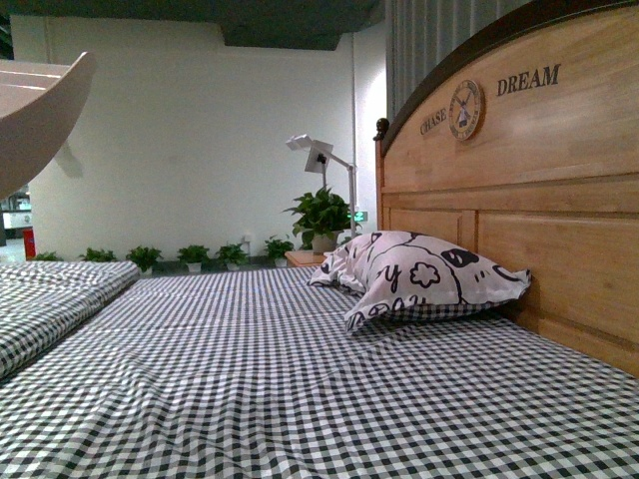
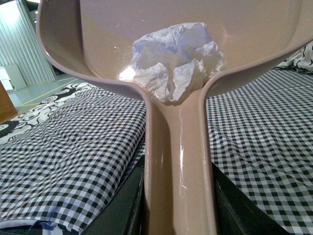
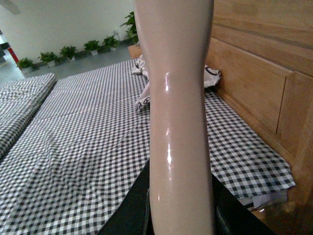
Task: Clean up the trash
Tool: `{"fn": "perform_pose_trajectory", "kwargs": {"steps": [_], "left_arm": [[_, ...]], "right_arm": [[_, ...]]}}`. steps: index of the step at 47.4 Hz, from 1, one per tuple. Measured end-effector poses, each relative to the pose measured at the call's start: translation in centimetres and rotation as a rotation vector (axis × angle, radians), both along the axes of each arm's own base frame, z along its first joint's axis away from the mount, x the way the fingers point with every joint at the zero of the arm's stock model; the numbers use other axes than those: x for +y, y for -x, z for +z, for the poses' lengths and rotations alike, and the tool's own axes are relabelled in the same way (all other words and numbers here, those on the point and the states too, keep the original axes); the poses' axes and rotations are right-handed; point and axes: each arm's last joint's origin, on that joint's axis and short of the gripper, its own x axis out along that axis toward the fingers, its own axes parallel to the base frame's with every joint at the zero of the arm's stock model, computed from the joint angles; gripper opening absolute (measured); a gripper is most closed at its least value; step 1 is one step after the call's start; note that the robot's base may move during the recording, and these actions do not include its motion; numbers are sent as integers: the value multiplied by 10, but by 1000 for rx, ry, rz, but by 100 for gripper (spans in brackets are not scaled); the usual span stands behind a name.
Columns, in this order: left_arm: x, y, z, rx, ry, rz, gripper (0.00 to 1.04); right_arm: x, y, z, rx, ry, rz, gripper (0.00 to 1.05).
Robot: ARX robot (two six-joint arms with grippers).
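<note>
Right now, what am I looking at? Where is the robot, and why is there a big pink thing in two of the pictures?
The robot has two arms and three cameras. One camera sits on its body and looks across a bed with a checked sheet, a patterned pillow and a wooden headboard. The other two cameras sit on its wrists. The left wrist camera looks along the handle of a pink dustpan. Inside lies the trash, a crumpled white paper wad. The right wrist camera shows another pink handle. What it belongs to is out of view. The grippers themselves are mostly hidden.
</note>
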Motion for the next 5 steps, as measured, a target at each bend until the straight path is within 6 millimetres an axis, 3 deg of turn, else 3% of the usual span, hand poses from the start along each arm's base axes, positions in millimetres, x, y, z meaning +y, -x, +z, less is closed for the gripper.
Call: {"fn": "perform_pose_trajectory", "kwargs": {"steps": [5], "left_arm": [[0,0,0,0,0,0,28]], "right_arm": [[0,0,0,0,0,0,19]]}}
